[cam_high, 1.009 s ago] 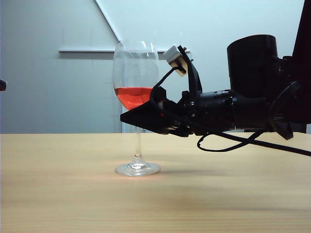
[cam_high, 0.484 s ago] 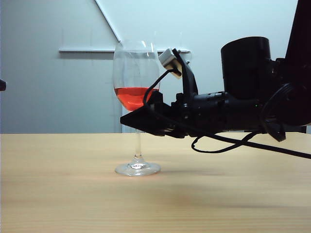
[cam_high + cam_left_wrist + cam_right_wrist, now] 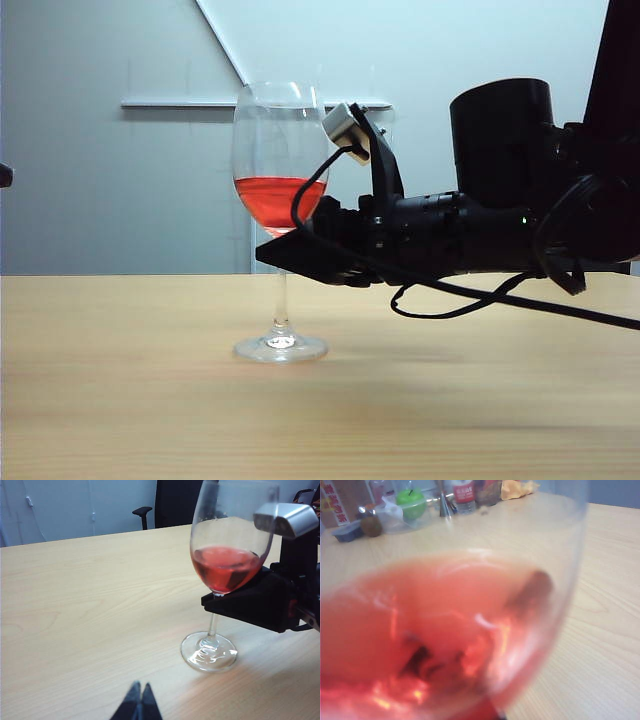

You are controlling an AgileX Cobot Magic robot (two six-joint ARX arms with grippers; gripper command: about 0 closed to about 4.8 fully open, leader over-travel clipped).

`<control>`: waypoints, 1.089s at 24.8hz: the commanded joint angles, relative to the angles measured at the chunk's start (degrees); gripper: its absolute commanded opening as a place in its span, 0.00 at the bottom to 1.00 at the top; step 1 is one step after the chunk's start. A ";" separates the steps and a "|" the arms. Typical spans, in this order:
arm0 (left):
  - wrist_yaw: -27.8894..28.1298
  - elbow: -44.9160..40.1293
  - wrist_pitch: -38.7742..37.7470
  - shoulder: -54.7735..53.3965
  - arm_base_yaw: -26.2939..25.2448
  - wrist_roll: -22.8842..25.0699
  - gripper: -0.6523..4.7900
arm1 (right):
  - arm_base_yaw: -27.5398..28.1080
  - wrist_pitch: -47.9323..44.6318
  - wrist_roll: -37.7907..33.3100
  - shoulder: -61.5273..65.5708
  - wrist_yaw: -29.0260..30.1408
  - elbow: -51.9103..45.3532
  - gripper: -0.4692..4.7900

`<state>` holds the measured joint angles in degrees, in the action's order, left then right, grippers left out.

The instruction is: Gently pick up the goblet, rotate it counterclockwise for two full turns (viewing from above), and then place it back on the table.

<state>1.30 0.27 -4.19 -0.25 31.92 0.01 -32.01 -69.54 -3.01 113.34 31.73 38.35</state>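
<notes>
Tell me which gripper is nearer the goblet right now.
Right. The right gripper is at the goblet, just under its bowl by the stem. The left gripper sits apart from it over bare table.

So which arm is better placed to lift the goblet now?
The right. The right gripper is already around the goblet at the top of the stem, under the bowl. The left gripper sits shut, well away from the glass.

Right end effector (image 3: 280, 254) now tighter around goblet (image 3: 279, 180) stem.
</notes>
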 commanded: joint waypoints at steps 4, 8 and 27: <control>-0.02 0.22 -0.02 -0.09 -0.04 0.00 0.11 | -0.09 -1.01 -0.22 -0.31 -0.26 0.26 0.16; -0.02 0.22 -0.02 -0.09 -0.04 0.00 0.11 | -0.09 -1.07 -0.24 -0.31 -0.31 0.26 0.08; -0.02 0.22 -0.02 -0.09 -0.04 0.00 0.11 | 4.11 15.06 -8.96 -15.85 -6.23 0.15 0.08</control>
<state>1.30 0.27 -4.19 -0.25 31.92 -0.01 -28.38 -56.47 -9.08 99.26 25.45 38.11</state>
